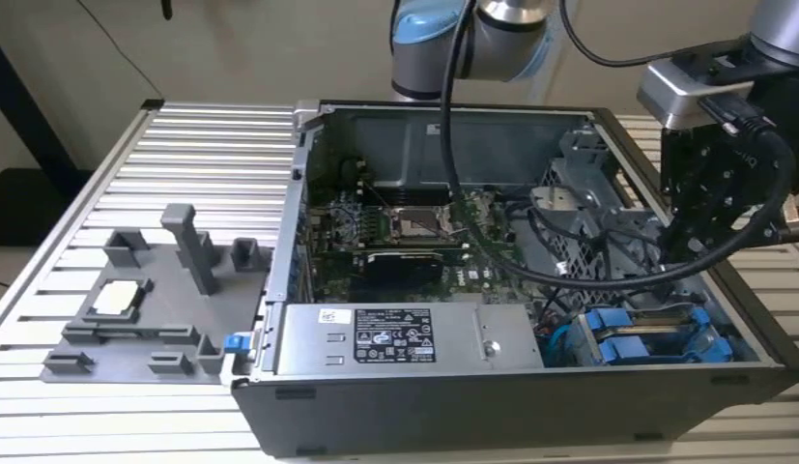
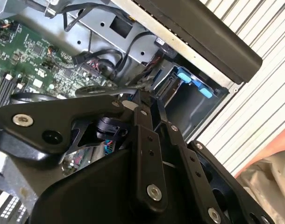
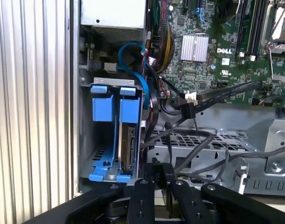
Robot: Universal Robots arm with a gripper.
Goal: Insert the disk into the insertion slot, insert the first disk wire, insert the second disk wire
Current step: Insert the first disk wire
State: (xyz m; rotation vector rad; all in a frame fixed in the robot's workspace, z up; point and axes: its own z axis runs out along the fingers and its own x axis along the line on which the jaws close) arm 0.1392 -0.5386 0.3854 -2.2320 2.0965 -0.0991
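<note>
In the first wrist view the gripper [image 3: 160,182] is cut off at the picture's edge. Just ahead of it, the disk [image 3: 128,149] sits edge-on in the insertion slot [image 3: 110,83], its label hidden.

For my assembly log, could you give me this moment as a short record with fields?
setting: open case on slatted table
disk: edge-on in its blue carrier, inside the slot
end effector: close over the drive cage, next to the disk
cables: black ones loose beside the cage; it cannot be told whether any is plugged into the disk
fixture: grey, on the exterior view's left of the case
</note>
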